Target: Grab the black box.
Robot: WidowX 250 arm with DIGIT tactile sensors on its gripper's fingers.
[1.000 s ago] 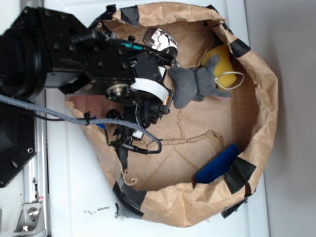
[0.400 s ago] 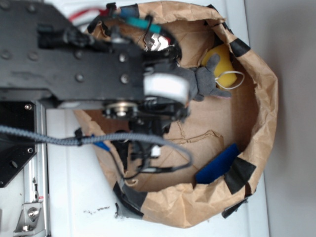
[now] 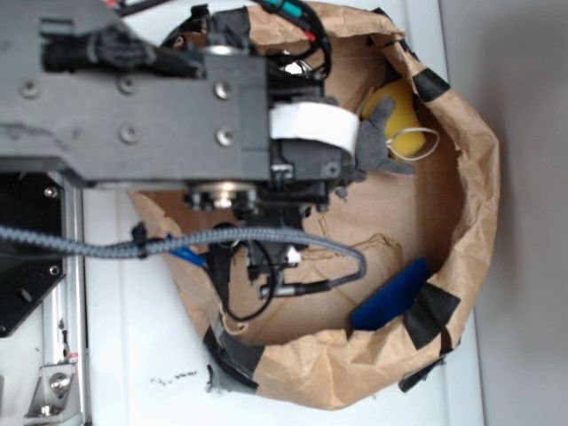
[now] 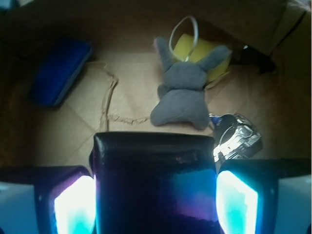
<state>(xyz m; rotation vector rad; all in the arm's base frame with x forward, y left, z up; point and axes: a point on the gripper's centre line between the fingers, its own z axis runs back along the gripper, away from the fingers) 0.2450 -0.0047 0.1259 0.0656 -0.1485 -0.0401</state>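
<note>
While my own arm fills the upper left of the exterior view, it hides my gripper (image 4: 155,195) and the black box (image 4: 155,183) completely there; only the wrist view shows them. In that view the box sits between my two fingers (image 4: 75,204), which press its left and right sides, so I am clamped on it. Its lower part runs off the bottom edge of the picture, so I cannot tell its full length; its flat glossy face is turned toward the camera, its top edge level, and no long axis can be made out. Beyond it on the brown paper floor (image 4: 131,92) lie a grey plush toy (image 4: 183,97) (image 3: 377,146), a yellow thing with a white loop (image 4: 197,48) (image 3: 404,120) behind the toy, a blue flat piece (image 4: 58,70) (image 3: 390,297) to the left, and a shiny crumpled object (image 4: 236,136), hard to identify, at the right. Compared with a second ago, my arm has swung further over the paper-rimmed bin (image 3: 470,186), now covering most of the toy's body and the shiny object.
</note>
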